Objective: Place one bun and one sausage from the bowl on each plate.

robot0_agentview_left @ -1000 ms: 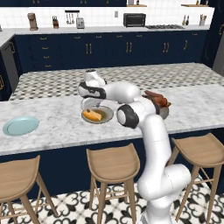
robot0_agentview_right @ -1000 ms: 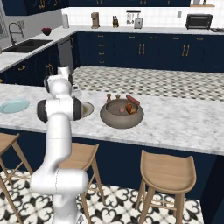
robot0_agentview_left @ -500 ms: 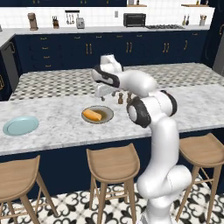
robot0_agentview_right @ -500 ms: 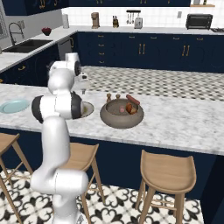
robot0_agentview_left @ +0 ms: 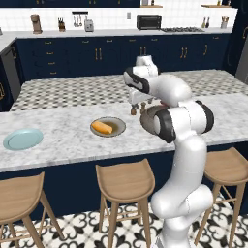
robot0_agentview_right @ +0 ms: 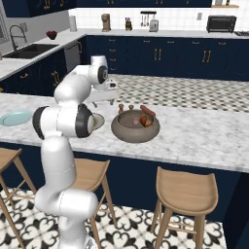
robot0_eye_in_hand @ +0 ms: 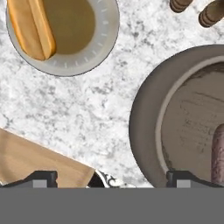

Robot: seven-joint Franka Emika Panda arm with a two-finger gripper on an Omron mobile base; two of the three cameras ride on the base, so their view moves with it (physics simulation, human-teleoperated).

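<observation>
Standing over counter: white arm's two-finger gripper [robot0_eye_in_hand: 112,177], raised above the pale marble counter [robot0_agentview_left: 63,138], between plate and bowl
Jaws: spread wide apart, nothing between them; hand view shows one dark tip over the wooden stool [robot0_eye_in_hand: 39,164], the other over the bowl's rim
Bowl: large, deep, round, thick-walled dark grey-brown stone-look bowl [robot0_agentview_right: 135,129], on the counter to the arm's right; in the left base view mostly hidden behind the arm
Bowl contents: right base view shows a red-brown sausage [robot0_agentview_right: 148,111] leaning on the far rim and further pieces inside, too small to name; hand view shows one dark sausage end at its edge
Near plate: round shallow grey-tan plate with brown centre [robot0_agentview_left: 116,127], beside the bowl but apart from it
On near plate: one long golden bun [robot0_agentview_left: 101,127], lying toward one side, seen in the left base and hand views
Far plate: plain pale blue round plate [robot0_agentview_left: 23,139], well apart, bare
Behind bowl: two small brown wooden shakers [robot0_eye_in_hand: 212,13], upright
</observation>
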